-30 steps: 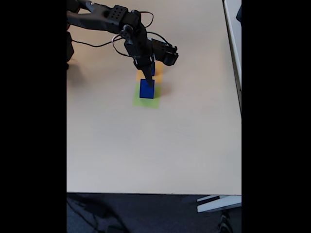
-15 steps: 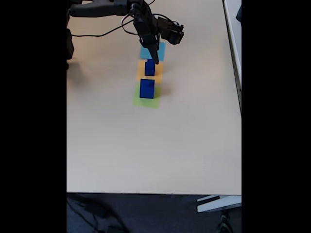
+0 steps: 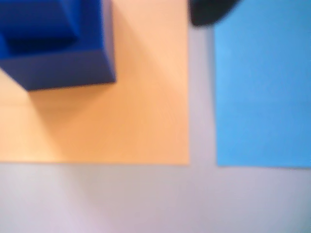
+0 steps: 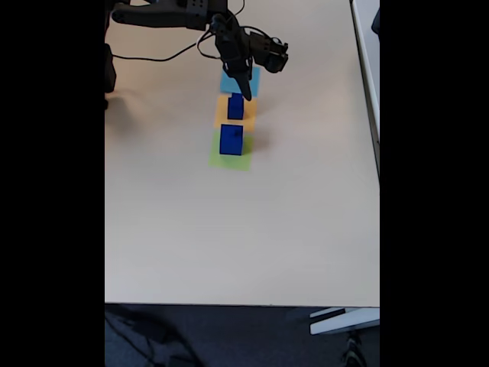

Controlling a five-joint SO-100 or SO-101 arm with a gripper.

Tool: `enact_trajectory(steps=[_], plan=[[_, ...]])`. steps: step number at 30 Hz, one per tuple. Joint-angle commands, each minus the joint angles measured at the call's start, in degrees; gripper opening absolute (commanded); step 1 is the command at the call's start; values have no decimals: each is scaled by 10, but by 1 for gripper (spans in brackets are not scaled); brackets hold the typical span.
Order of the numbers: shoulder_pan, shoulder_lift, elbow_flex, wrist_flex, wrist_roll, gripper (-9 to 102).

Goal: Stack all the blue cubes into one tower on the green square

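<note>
In the fixed view, three flat squares lie in a line on the beige table (image 4: 229, 229), running from 12 to 6 o'clock: a light-blue square (image 4: 254, 79) farthest up, an orange square (image 4: 221, 112) in the middle, and the green square (image 4: 229, 160) nearest the bottom. A larger blue cube (image 4: 231, 139) stands on the green square, at its 12 o'clock edge. A smaller blue cube (image 4: 235, 106) sits on the orange square, apart from the first.

The black arm (image 4: 164, 14) reaches in from the 11 o'clock corner, and its gripper (image 4: 245, 93) hangs over the light-blue square with its tip just above the smaller cube; I cannot tell how far the fingers are spread.

The blurred wrist view shows a dark blue cube (image 3: 58, 43) at 10 o'clock on the orange square (image 3: 136, 111), with the light-blue square (image 3: 262, 97) at 3 o'clock and a dark fingertip (image 3: 209, 12) at 1 o'clock.
</note>
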Motion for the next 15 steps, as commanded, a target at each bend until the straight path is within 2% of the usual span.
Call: enact_trajectory(steps=[1,15], plan=[[7,18,4,-11,-11,27],[28,37,46,-24,-29,25]])
